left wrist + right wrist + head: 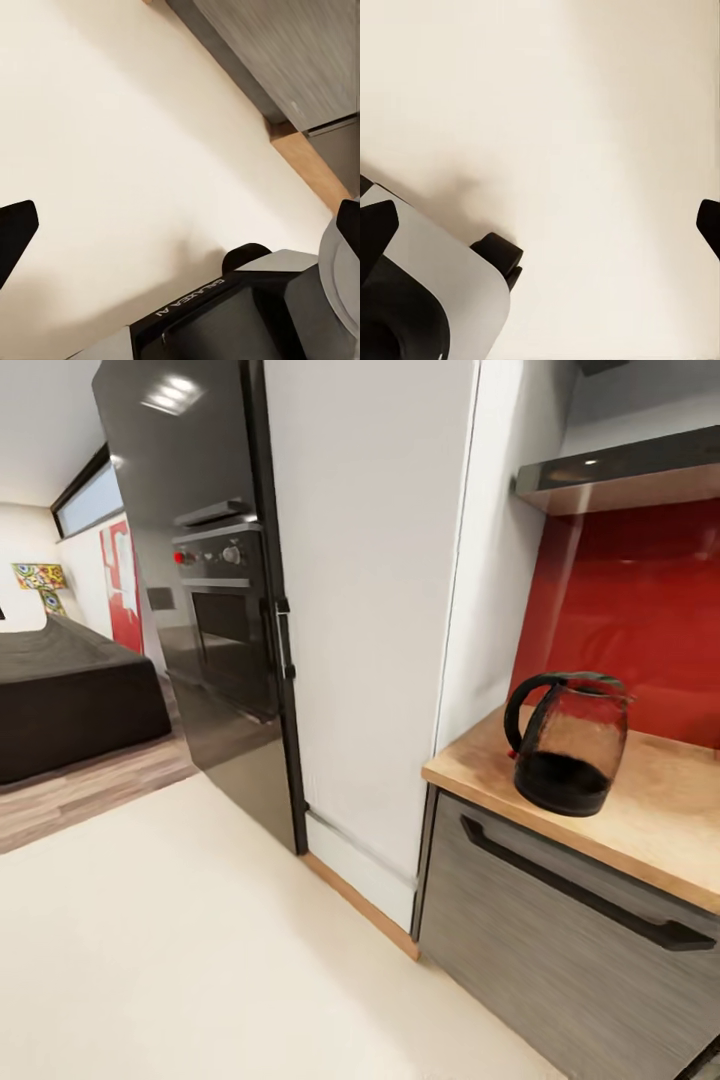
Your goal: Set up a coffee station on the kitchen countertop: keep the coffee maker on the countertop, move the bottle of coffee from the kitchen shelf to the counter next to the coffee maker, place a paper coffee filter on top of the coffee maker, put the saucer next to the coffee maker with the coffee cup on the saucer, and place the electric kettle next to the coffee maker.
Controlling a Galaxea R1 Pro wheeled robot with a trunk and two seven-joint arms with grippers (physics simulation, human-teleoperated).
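The tall white cabinet panel [370, 610] and glossy black refrigerator [190, 560] stand left of the light tan wood-grain kitchen countertop [660, 810]; the base could bump them while turning. The rounded smoky glass electric kettle [568, 740] stands near the counter's end, so a careless reach may push it off. The left gripper [180, 225] and right gripper [547, 225] hang wide apart, holding nothing, above the cream floor [200, 960].

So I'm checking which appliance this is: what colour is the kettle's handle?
Black, on the electric kettle with smoky clear glass; the head view shows it best.
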